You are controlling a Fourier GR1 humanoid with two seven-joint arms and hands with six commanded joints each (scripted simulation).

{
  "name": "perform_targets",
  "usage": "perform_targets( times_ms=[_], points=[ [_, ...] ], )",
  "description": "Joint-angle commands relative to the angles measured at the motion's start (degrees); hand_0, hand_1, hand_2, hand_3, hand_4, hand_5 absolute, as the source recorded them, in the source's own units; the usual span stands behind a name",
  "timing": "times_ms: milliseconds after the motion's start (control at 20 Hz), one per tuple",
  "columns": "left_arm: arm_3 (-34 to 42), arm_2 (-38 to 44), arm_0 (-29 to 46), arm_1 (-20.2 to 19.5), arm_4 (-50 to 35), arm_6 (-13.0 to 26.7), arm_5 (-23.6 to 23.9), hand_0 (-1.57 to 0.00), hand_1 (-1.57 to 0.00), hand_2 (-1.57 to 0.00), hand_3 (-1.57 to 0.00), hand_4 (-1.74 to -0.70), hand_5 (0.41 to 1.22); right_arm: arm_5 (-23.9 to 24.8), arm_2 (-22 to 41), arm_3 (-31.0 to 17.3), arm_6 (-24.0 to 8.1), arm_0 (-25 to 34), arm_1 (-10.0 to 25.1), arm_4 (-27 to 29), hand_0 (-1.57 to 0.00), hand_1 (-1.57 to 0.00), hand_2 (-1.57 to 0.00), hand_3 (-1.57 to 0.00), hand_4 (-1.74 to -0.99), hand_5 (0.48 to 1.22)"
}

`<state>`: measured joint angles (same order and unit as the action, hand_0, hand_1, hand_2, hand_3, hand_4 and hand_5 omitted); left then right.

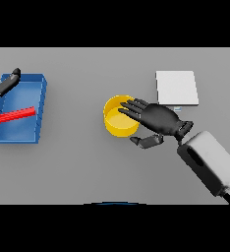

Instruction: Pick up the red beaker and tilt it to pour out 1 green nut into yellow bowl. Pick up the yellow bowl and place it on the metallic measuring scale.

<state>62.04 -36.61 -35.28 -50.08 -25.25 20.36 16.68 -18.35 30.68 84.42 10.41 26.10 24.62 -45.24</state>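
A yellow bowl (118,123) stands near the table's middle. My right hand (158,119) hovers at its right side, open, with straight fingers reaching over the bowl's rim and the thumb low beside it. A red beaker (14,115) lies on its side inside a blue bin (36,106) at the left. My left hand (4,84) shows at the bin's far left corner, fingers relaxed and holding nothing. The metallic measuring scale (176,87) is a pale square plate at the back right, just beyond my right hand. No green nut is visible.
The blue bin has raised walls and takes up the table's left side. My right forearm (210,160) crosses the lower right of the table.
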Motion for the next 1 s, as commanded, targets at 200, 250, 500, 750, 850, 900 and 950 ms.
perform_targets(
  times_ms=[200,250,500,750,850,900,950],
  points=[
    [0.4,-0.1,0.4,0.2,-0.3,0.4,0.2,0.0,0.0,0.0,0.0,-0.72,0.687,-3.7,5.4,-7.3,1.3,5.9,-0.8,-4.1,0.0,0.0,0.0,0.0,-1.223,0.705],
    [-0.7,0.4,0.3,0.1,-0.5,-0.3,-0.3,0.0,0.0,0.0,0.0,-0.72,0.688,-4.0,6.5,-8.4,1.9,6.9,-1.1,-4.8,0.0,0.0,0.0,0.0,-1.223,0.704],
    [-0.1,1.1,1.1,-0.5,-1.5,-1.4,-0.7,0.0,0.0,0.0,0.0,-0.72,0.688,-5.4,9.3,-15.8,1.5,12.4,-3.8,-7.1,0.0,0.0,0.0,0.0,-1.25,0.708],
    [0.6,1.2,1.7,-1.0,-1.5,-1.9,-0.5,0.0,0.0,0.0,0.0,-0.72,0.686,-8.9,11.1,-18.9,1.9,15.3,-4.7,-7.7,0.0,0.0,0.0,0.0,-1.281,0.74],
    [0.1,1.3,1.5,-0.7,-1.5,-2.4,-0.5,0.0,0.0,0.0,0.0,-0.72,0.688,-9.4,11.0,-19.8,1.5,15.5,-5.3,-7.4,0.0,0.0,0.0,0.0,-1.297,0.753],
    [0.2,1.5,1.6,-0.9,-1.8,-2.5,-1.0,0.0,0.0,0.0,0.0,-0.72,0.686,-9.8,10.7,-19.9,0.7,15.2,-5.8,-7.1,0.0,0.0,0.0,0.0,-1.305,0.763],
    [-0.1,1.3,1.3,-0.6,-1.7,-2.4,-1.2,0.0,0.0,0.0,0.0,-0.72,0.685,-10.1,10.6,-20.8,-0.6,15.0,-6.9,-6.9,0.0,0.0,0.0,-0.02,-1.319,0.787]
  ],
)
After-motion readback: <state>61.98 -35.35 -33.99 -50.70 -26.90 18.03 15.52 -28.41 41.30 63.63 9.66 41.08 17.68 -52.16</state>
